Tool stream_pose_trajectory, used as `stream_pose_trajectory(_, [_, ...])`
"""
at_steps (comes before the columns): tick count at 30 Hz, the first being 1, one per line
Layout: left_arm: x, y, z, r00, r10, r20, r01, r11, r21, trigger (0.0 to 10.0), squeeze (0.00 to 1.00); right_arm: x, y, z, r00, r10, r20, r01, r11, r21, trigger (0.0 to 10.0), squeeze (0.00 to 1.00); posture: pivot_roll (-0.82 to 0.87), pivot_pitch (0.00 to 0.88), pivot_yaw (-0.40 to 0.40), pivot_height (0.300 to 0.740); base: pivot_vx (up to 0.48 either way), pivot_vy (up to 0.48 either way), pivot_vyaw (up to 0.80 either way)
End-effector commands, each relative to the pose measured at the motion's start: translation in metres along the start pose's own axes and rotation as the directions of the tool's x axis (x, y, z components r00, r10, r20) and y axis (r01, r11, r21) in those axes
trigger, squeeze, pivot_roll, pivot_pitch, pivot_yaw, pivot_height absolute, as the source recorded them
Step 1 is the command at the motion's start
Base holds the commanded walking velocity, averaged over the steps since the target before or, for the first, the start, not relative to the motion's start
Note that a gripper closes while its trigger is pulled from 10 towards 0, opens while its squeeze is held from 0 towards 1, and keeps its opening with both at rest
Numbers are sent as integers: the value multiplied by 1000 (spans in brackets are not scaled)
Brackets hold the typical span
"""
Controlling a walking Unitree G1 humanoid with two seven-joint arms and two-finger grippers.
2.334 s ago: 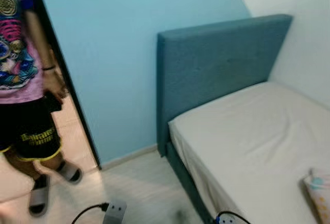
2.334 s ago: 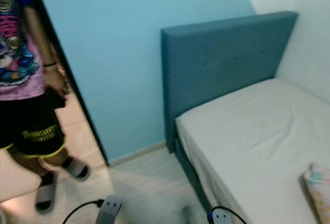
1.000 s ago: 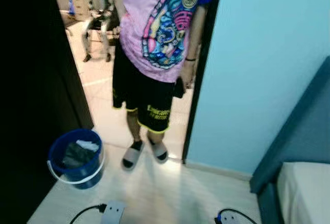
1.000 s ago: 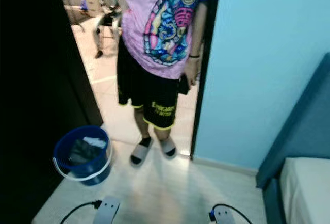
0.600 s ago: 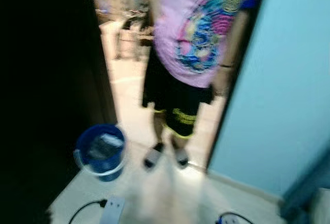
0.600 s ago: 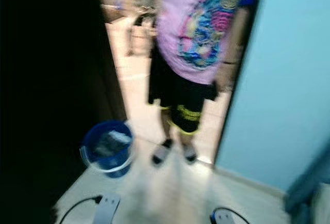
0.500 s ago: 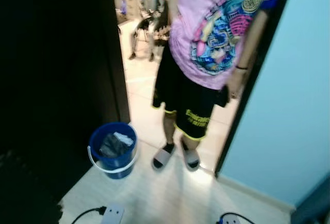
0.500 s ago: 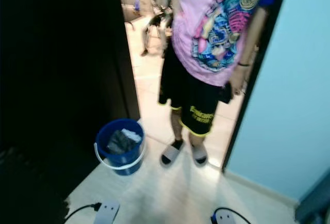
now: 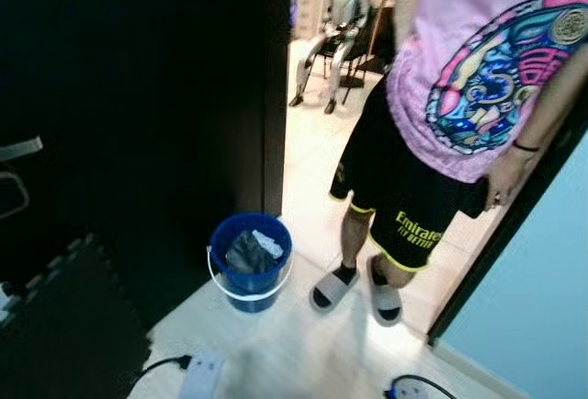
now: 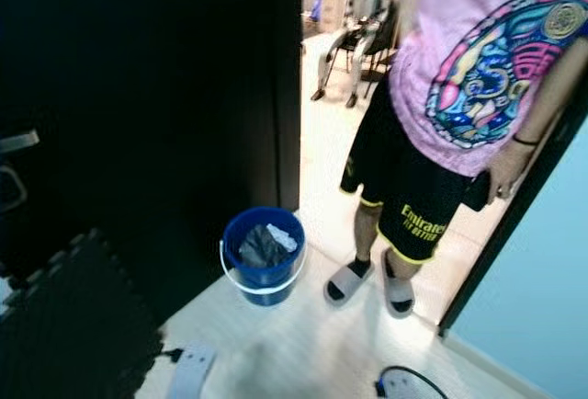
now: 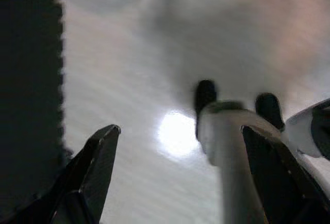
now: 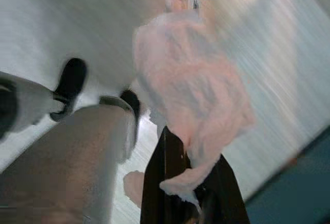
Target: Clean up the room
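A blue bucket (image 9: pixel 250 261) with a white handle stands on the pale floor by the doorway, with dark and white rubbish inside. In the right wrist view my right gripper (image 12: pixel 186 175) is shut on a crumpled pale pink piece of soft material (image 12: pixel 192 87), held above the floor. My left gripper (image 11: pixel 180 139) hangs open over the bare floor, its two black fingers (image 11: pixel 100 154) wide apart with nothing between them. The ends of both arms (image 9: pixel 202 376) show at the bottom edge of the eye views.
A person (image 9: pixel 459 96) in a pink shirt, black shorts and grey slides stands in the doorway, right of the bucket. A dark door (image 9: pixel 138 96) rises on the left, with a black foam mat (image 9: pixel 64 325) at its foot. The light blue wall (image 10: pixel 542 298) is at the right.
The camera has swung left, away from the bed toward the doorway. The bucket, the dark door and the mat have come into view. The person stays in the doorway.
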State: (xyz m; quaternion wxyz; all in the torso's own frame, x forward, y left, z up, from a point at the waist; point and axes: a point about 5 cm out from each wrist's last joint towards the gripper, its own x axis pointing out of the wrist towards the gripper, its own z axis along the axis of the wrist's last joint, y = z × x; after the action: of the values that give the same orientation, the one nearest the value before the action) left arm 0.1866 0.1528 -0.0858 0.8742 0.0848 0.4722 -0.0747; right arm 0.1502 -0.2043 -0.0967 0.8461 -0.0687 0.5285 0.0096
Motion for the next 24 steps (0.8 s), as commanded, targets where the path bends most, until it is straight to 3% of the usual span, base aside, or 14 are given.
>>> stream_pose_trajectory(1, [-1, -4, -9, 1000, -6, -29, 7, 1000, 17, 10000, 0, -1, -4, -3, 1000, -12, -10, 12, 1000, 0, 10000, 0, 32, 0, -39, 740, 0, 0, 781])
stream_pose_trajectory(6, [-1, -3, -9, 1000, -2, -26, 3, 1000, 21, 10000, 0, -1, -4, -2, 1000, -28, 8, 27, 999, 33, 10000, 0, 32, 0, -36, 740, 0, 0, 781])
stream_pose_trajectory(11, [-1, -3, -9, 1000, -14, -27, 14, 1000, -2, 10000, 0, -1, -6, 5, 993, -67, 102, 59, 995, 82, 10000, 0, 25, 0, -27, 740, 0, 0, 709])
stream_pose_trajectory(13, [-1, -4, -8, 999, -22, -28, 23, 1000, 14, 10000, 0, -3, -31, 50, 973, -84, 216, 64, 993, 95, 10000, 0, 24, 0, -28, 740, 0, 0, 0])
stream_pose_trajectory(15, [-1, -4, -8, 999, -24, -31, 24, 1000, -1, 10000, 0, -8, -43, 87, 946, -79, 314, 59, 996, 71, 10000, 0, 24, 0, -29, 740, 0, 0, 0])
stream_pose_trajectory(21, [-1, -4, -9, 999, -16, -36, 15, 1000, -8, 10000, 0, -14, -38, 127, 905, -20, 425, 37, 999, -31, 10000, 0, 27, 0, -32, 740, 0, -320, 0])
stream_pose_trajectory(23, [-1, -4, -10, 999, -13, -36, 13, 1000, -17, 10000, 0, -18, -28, 146, 882, 52, 469, 2, 993, -116, 10000, 0, 27, 0, -33, 740, 0, -480, 0])
stream_pose_trajectory(24, [-1, -4, -10, 999, -8, -31, 7, 999, -38, 10000, 0, -21, -18, 159, 862, 130, 489, -21, 975, -221, 10000, 0, 27, 0, -33, 740, 0, 0, 0])
